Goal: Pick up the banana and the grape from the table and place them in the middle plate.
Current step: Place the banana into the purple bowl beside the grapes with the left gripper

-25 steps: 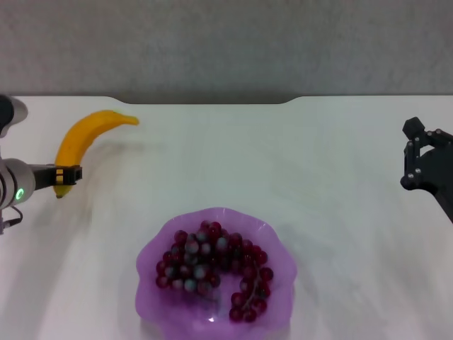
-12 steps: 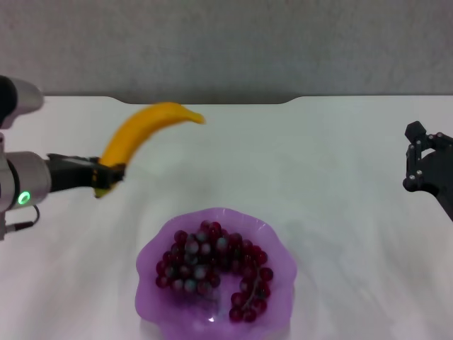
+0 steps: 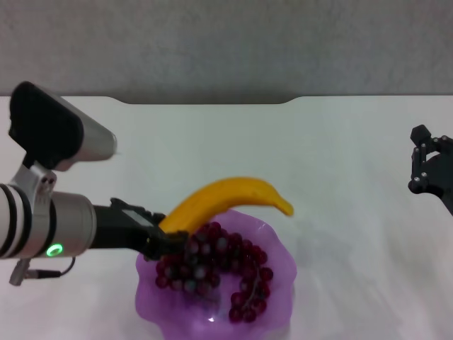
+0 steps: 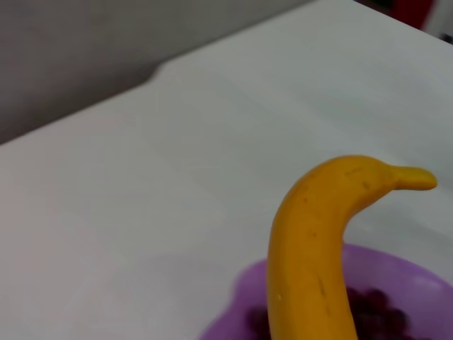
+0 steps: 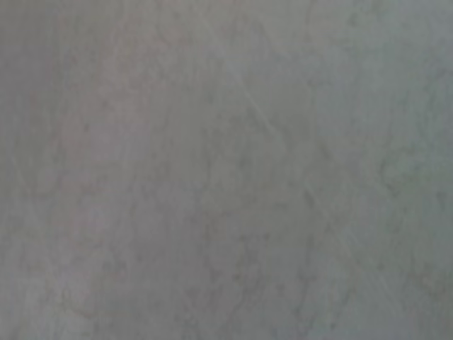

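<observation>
My left gripper (image 3: 164, 239) is shut on one end of the yellow banana (image 3: 228, 200), which hangs over the far rim of the purple scalloped plate (image 3: 282, 283). The banana (image 4: 315, 248) is at the lower right of the left wrist view, above the plate (image 4: 396, 269). The bunch of dark red grapes (image 3: 212, 268) lies inside the plate, and the grapes (image 4: 371, 319) show beside the banana in the left wrist view. My right gripper (image 3: 430, 170) is parked at the right edge of the white table (image 3: 340, 156), away from the plate.
The table has a shallow notch in its far edge (image 3: 205, 101) and a grey wall behind it. The right wrist view shows only a plain grey surface.
My left arm has carried the banana from the far left of the table rightward and nearer, until it hangs over the plate. The right arm has barely moved.
</observation>
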You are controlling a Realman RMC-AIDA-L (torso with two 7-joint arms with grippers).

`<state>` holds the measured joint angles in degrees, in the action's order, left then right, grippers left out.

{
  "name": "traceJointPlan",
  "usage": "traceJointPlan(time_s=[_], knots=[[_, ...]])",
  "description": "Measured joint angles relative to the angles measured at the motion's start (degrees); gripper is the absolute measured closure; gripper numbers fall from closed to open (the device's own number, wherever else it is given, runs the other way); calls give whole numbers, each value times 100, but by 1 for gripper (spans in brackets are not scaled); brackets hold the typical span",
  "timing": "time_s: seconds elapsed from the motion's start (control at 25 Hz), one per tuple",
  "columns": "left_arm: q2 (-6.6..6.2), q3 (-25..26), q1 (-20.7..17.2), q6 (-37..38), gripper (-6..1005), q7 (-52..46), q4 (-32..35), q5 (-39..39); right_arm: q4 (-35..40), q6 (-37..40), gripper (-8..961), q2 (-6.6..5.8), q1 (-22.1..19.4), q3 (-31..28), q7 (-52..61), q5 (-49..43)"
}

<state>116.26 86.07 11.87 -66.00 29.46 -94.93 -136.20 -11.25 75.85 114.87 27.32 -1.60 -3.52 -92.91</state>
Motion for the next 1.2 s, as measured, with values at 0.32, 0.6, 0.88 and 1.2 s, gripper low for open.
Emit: traceJointPlan(time_s=[0.32,0.6,0.88,1.2], knots=[[5,-360,92,-394,405,177,-124,4,26,-1,953,0,7,-7,0,2],[21,-474,93,-315,388,419,-111,55,26,-1,954,0,6,-7,0,2],[26,-617,82,-52,371,742,76,58,26,3,953,0,-10,-22,5,2],[22,-650,32,269,330,896,205,74,26,13,953,0,-37,-32,130,1]])
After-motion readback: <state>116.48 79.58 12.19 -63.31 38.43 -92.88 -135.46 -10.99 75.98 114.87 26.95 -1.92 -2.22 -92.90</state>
